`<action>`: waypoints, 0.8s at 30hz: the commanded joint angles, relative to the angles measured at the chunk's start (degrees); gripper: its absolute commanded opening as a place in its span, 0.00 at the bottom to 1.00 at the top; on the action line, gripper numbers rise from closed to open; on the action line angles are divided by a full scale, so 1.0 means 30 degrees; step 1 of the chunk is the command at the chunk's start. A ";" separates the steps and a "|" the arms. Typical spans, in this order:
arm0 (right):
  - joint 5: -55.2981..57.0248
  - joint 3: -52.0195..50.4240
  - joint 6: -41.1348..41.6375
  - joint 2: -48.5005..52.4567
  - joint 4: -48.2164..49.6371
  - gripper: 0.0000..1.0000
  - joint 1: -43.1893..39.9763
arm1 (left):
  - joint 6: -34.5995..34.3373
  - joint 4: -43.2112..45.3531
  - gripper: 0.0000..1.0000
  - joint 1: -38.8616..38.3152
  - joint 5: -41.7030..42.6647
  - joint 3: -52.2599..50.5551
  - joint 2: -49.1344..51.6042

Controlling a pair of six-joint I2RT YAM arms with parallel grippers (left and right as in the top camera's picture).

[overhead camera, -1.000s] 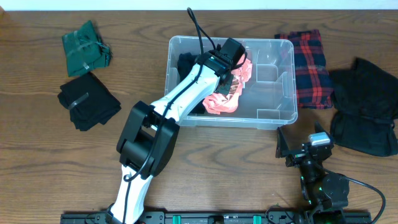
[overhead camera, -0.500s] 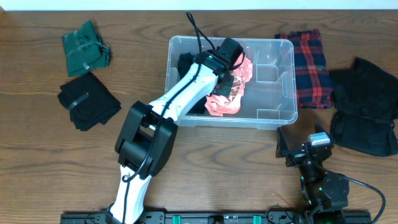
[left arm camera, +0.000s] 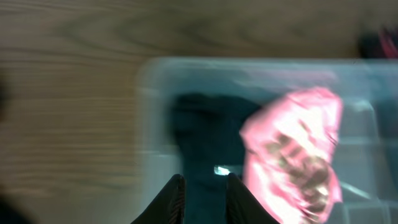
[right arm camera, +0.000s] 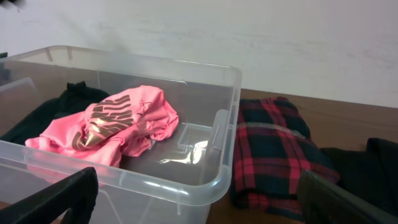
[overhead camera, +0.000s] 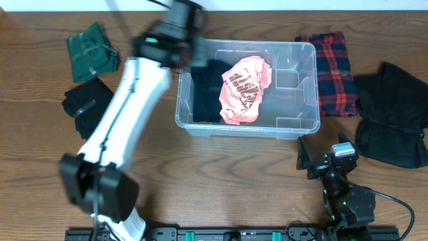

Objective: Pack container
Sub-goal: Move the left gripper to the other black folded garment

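The clear plastic container [overhead camera: 247, 132] stands at the middle of the table. Inside it a pink garment with dark print [overhead camera: 244, 87] lies against a dark garment [overhead camera: 204, 94] in the left half. My left gripper [overhead camera: 187, 40] is blurred over the container's far left corner, lifted above it. In the left wrist view this gripper [left arm camera: 204, 186] has a narrow gap between its fingers and nothing in it, with the dark garment [left arm camera: 199, 124] and pink garment [left arm camera: 298, 143] below. My right gripper [overhead camera: 324, 150] sits open beside the container's near right corner, its jaws wide apart.
A red plaid garment [overhead camera: 332, 63] lies just right of the container, and a black garment [overhead camera: 394, 114] lies farther right. A green garment [overhead camera: 90, 50] and a black one [overhead camera: 93, 107] lie at the left.
My left arm has risen out of the container and swung to its far left corner. Its jaws have parted, and the pink garment stays in the container. The right arm has not moved.
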 commanded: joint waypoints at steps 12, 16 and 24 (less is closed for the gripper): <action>-0.0007 -0.0029 -0.0299 -0.0102 -0.0073 0.99 0.0146 | -0.1501 -0.3577 0.82 0.7992 -0.3752 -0.0692 -0.0401; -0.0007 -0.0029 -0.0299 -0.0102 -0.0073 0.99 0.0146 | -0.2994 -0.2637 0.83 0.9500 -0.3745 -0.2506 -0.0262; -0.0015 -0.0029 -0.0299 -0.0102 -0.0073 0.99 0.0146 | -0.3483 0.0867 0.84 1.0258 -0.3759 -0.6390 -0.0262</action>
